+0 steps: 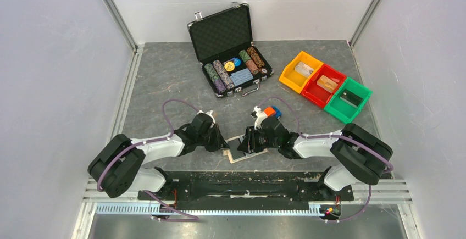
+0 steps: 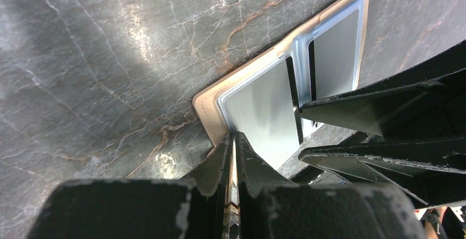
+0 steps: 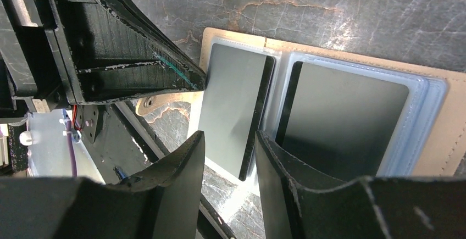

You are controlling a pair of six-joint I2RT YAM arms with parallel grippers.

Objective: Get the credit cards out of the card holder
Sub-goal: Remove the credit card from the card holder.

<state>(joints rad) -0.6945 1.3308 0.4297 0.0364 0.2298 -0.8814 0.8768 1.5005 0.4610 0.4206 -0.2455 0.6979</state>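
I'm pinning the card holder (image 1: 242, 153) at 6 o'clock on the table (image 1: 165, 74), with the left claw (image 2: 233, 140) clamped on its tan edge. The right claw (image 3: 228, 137) is hanging open, straddling a card still in its pocket. Risk I'm watching: that thin pinch slipping and the whole thing dragging along with the card.

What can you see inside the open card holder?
Two credit cards: each seated in a pocket of the card holder. Any cards beneath them are hidden.
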